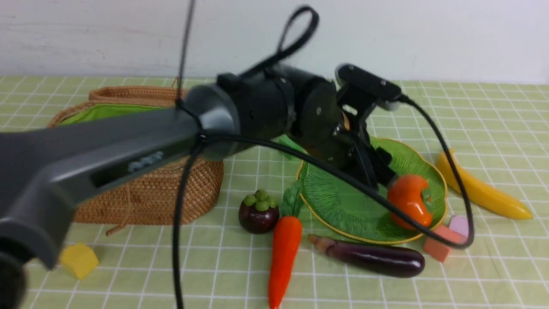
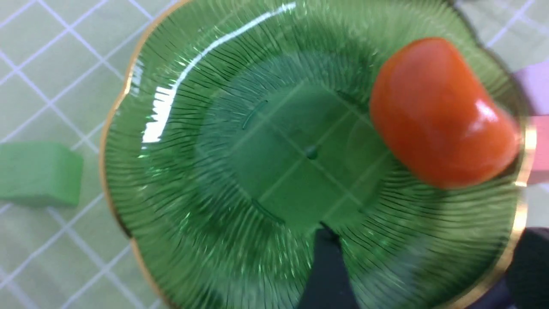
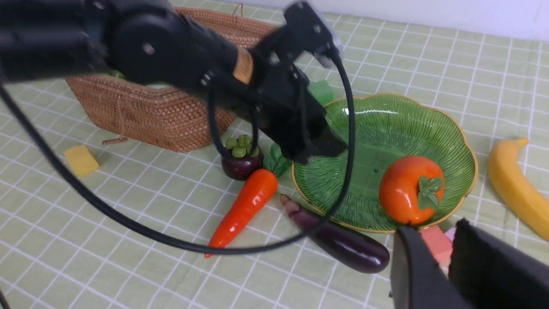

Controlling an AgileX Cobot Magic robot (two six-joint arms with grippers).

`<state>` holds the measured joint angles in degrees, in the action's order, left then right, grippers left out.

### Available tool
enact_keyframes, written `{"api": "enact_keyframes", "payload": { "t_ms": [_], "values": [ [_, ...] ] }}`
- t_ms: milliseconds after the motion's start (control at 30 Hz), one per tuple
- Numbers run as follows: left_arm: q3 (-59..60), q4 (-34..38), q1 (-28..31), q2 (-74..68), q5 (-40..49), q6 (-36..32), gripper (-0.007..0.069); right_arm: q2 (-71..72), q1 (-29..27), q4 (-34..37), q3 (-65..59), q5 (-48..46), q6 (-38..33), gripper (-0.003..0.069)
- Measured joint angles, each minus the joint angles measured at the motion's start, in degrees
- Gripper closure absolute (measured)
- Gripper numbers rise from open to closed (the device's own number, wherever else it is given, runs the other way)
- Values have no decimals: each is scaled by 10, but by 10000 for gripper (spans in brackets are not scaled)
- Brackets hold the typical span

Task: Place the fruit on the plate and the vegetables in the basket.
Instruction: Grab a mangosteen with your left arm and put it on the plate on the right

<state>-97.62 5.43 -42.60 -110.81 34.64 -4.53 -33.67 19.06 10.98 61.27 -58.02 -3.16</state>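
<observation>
Nearest to me the right hand point(image 3: 435, 240) hangs on the near side; its two fingers stand close together with nothing between them, and whether they are fully clenched I cannot tell. On the worktop point(image 1: 128, 274) in front lie the carrot point(image 1: 283, 253) and the eggplant point(image 1: 377, 257), both not yet in their place. Just left of the carrot's leaves sits the mangosteen point(image 1: 258, 212), near the corner of the basket point(image 1: 171, 193). Then comes the plate point(image 1: 339, 206), with the persimmon point(image 1: 409, 201) resting in it close to the right rim. Above the plate hovers the left hand point(image 1: 377, 174), fingers spread and released, apart from the persimmon and grasping nothing. The banana point(image 1: 480, 189) lies on the cloth just right of the plate. The basket stands far left, open.

All these toys look hard, light and glossy, so I think slippery. The round mangosteen I would pinch across its widest part, under the green cap; the banana across its thick middle; the carrot at its fat shoulder, because the thin tip would slide out
</observation>
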Motion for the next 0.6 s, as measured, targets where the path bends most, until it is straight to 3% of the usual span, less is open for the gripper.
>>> {"api": "enact_keyframes", "payload": {
  "t_ms": [67,100,133,233,433,600],
  "values": [
    [0,0,0,49,40,17,337,0,0,0,0,-9,0,510],
    [0,0,0,54,43,19,352,0,0,0,0,-9,0,510],
    [0,0,0,88,66,29,461,0,0,1,0,-13,1,510],
    [1,0,0,147,115,37,634,-2,0,2,0,-20,1,510],
    [68,0,0,278,132,60,638,-36,0,2,0,-52,1,510],
    [202,0,0,418,121,73,638,-78,0,5,0,-60,1,510]
  ]
}}
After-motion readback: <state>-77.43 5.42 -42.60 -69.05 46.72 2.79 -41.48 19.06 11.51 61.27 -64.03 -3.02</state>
